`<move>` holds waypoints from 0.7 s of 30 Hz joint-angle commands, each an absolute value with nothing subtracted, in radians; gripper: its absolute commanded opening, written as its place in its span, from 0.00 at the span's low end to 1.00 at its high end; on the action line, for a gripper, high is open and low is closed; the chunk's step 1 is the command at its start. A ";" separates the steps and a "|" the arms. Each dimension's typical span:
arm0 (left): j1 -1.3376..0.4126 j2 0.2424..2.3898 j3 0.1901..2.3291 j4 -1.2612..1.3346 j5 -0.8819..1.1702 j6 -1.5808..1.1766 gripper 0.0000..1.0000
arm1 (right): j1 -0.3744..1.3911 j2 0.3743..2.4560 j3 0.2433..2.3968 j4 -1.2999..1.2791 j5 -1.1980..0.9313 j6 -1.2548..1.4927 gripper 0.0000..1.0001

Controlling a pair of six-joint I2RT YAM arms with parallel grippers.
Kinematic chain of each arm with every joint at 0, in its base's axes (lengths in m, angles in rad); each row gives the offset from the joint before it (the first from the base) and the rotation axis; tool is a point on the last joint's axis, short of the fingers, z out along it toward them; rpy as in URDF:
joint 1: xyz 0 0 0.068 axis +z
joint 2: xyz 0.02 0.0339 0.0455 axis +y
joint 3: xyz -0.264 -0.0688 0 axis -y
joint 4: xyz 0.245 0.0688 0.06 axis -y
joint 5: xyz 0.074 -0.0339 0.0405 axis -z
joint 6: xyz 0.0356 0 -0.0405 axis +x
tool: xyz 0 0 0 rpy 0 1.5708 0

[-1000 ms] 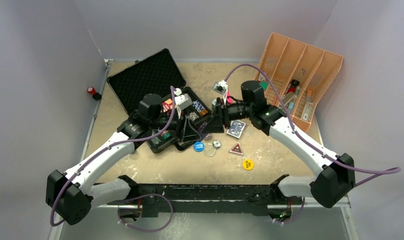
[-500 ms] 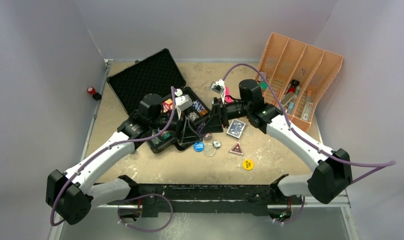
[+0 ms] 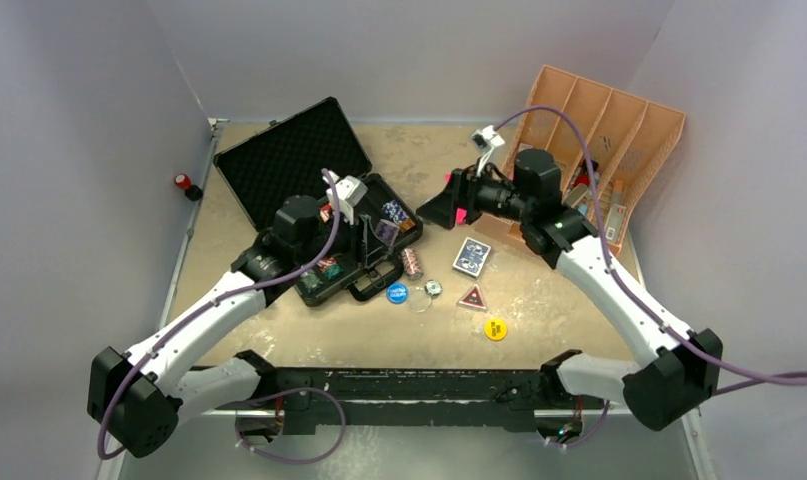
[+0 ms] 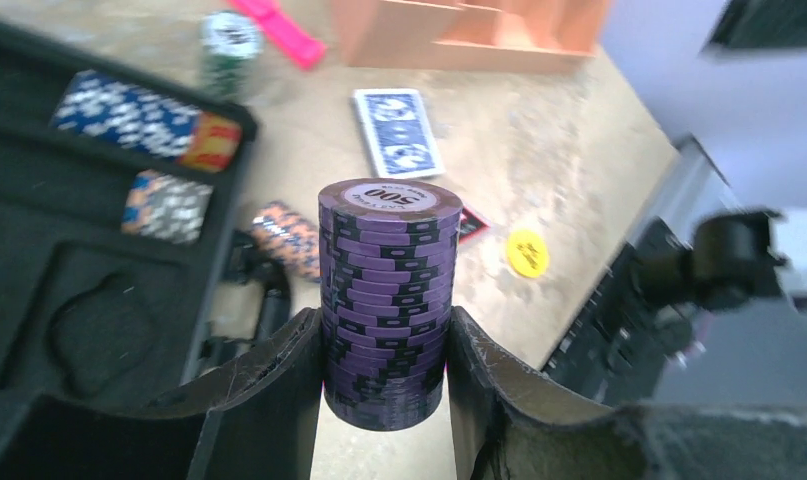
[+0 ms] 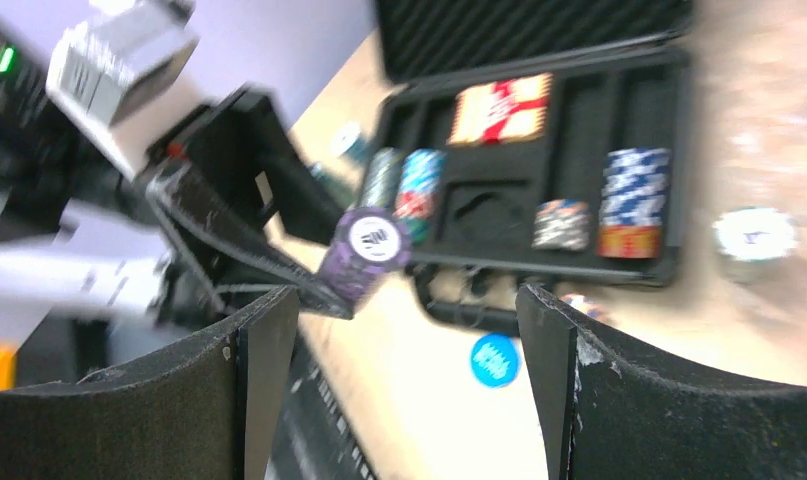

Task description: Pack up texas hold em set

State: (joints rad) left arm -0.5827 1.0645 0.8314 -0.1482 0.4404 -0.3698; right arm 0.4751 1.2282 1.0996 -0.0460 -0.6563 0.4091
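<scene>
Open black case (image 3: pixel 289 160) on the left half of the worktop (image 3: pixel 409 150), lid tipped back; the left arm covers much of its foam base in the overhead view, and the left wrist view cuts it off at the frame edge. The left tool (image 4: pixel 384 325) is part-way closed on an upright purple chip stack (image 4: pixel 387 260), top chip marked 500, above the case, just inside its near-right edge. Its fingers (image 4: pixel 279 370) hide the stack's lower flanks, and its foot clears the worktop. The right tool (image 5: pixel 399 340) stands wide open with nothing between its fingers, close to the case's right edge in the overhead view and near the orange tray (image 3: pixel 599 150). Its wrist view is motion-blurred, yet a blue-and-white chip row (image 5: pixel 634 200) and a red deck (image 5: pixel 499 108) can be made out in the case slots. Loose on the worktop are a blue deck (image 3: pixel 471 257), a chip stack on its side (image 3: pixel 412 262), a blue disc (image 3: pixel 397 293), a yellow disc (image 3: pixel 495 329) and a red triangular piece (image 3: pixel 471 297), which the purple stack mostly hides in the left wrist view.
</scene>
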 commanded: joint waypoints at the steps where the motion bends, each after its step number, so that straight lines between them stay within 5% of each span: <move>1: -0.580 1.008 0.820 -0.033 0.096 -0.499 0.00 | 0.472 1.168 1.134 -0.026 -0.205 0.464 0.82; 11: -0.580 1.209 0.963 -0.105 -0.405 -0.861 0.00 | 0.472 1.129 1.046 -0.008 0.067 0.522 0.80; 21: -0.580 1.451 1.108 -0.028 -0.487 -1.057 0.00 | 0.471 1.115 0.976 0.000 0.102 0.578 0.80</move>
